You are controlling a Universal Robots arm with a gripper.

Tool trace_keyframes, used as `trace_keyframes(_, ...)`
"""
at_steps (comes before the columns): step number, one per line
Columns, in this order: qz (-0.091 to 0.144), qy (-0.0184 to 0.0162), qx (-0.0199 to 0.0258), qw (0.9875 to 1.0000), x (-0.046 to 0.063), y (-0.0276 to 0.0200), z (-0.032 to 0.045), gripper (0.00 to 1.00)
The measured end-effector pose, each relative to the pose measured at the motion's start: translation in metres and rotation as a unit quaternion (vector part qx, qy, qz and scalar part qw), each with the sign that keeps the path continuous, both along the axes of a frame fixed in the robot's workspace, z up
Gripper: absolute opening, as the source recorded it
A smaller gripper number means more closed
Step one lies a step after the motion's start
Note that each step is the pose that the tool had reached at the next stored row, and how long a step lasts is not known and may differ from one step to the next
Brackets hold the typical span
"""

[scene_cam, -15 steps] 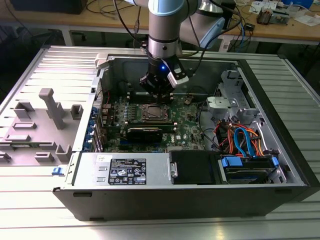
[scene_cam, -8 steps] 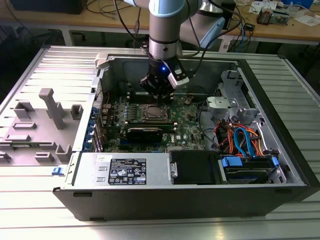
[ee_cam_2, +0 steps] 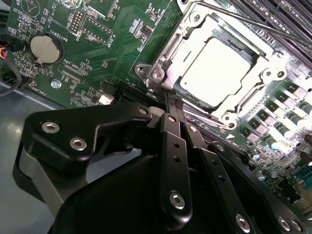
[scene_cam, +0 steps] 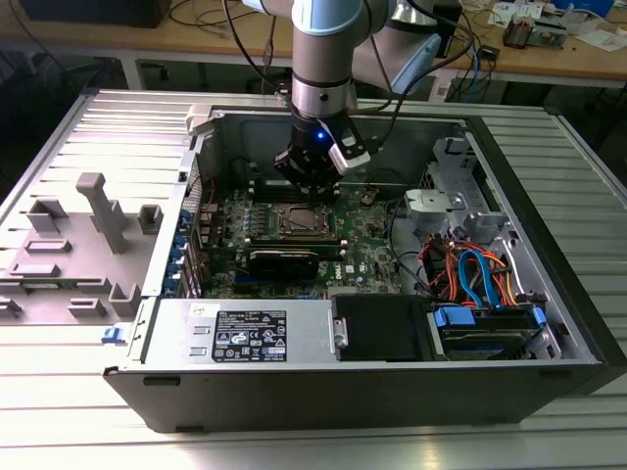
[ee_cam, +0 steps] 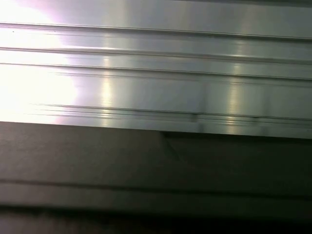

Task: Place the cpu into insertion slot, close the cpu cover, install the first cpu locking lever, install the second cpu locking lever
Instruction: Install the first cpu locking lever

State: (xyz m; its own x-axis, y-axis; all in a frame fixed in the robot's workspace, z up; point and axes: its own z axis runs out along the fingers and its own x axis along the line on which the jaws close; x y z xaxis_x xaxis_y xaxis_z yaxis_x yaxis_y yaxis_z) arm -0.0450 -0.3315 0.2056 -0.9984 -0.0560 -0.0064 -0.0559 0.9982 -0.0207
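Glare whitens the cpu (ee_cam_2: 218, 69) in my second wrist view, while my near linkage looks soft. My first wrist view shows blurred, streaky reflections on ribbed metal (ee_cam: 156, 73).

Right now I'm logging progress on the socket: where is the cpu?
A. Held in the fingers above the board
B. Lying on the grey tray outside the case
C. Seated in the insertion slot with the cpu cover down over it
C: in the second wrist view the cpu lies in the insertion slot, framed by the cpu cover.

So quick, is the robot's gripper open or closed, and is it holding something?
Gripper: closed, fingers together, holding nothing visible, its tip at the corner of the cpu cover lying over the cpu.
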Motion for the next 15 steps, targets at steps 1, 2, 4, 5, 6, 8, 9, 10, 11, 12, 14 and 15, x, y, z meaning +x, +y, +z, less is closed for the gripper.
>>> trace_keyframes(1, 0.000, 0.0000, 0.0000, 1.0000, 0.0000, 0.0000, 0.0000, 0.11)
trace_keyframes(2, 0.000, 0.0000, 0.0000, 1.0000, 0.0000, 0.0000, 0.0000, 0.11)
trace_keyframes(4, 0.000, -0.0001, 0.0001, 1.0000, 0.0000, 0.0001, 0.0002, 0.11)
trace_keyframes(5, 0.000, 0.0000, 0.0001, 1.0000, 0.0000, 0.0001, 0.0005, 0.11)
trace_keyframes(6, 0.000, -0.0001, 0.0002, 1.0000, 0.0000, 0.0001, 0.0008, 0.11)
trace_keyframes(8, 0.000, 0.0000, 0.0002, 1.0000, 0.0000, 0.0001, 0.0014, 0.11)
trace_keyframes(9, 0.000, -0.0001, 0.0002, 1.0000, 0.0000, 0.0001, 0.0014, 0.11)
trace_keyframes(10, 0.000, -0.0001, 0.0002, 1.0000, 0.0000, 0.0001, 0.0014, 0.11)
trace_keyframes(11, 0.000, -0.0001, 0.0002, 1.0000, 0.0000, 0.0000, 0.0014, 0.11)
trace_keyframes(12, 0.000, 0.0000, 0.0001, 1.0000, 0.0000, 0.0000, 0.0015, 0.11)
trace_keyframes(14, 0.000, 0.0001, -0.0001, 1.0000, 0.0002, -0.0001, 0.0014, 0.11)
trace_keyframes(15, 0.000, 0.0001, 0.0000, 1.0000, 0.0004, -0.0001, 0.0013, 0.11)
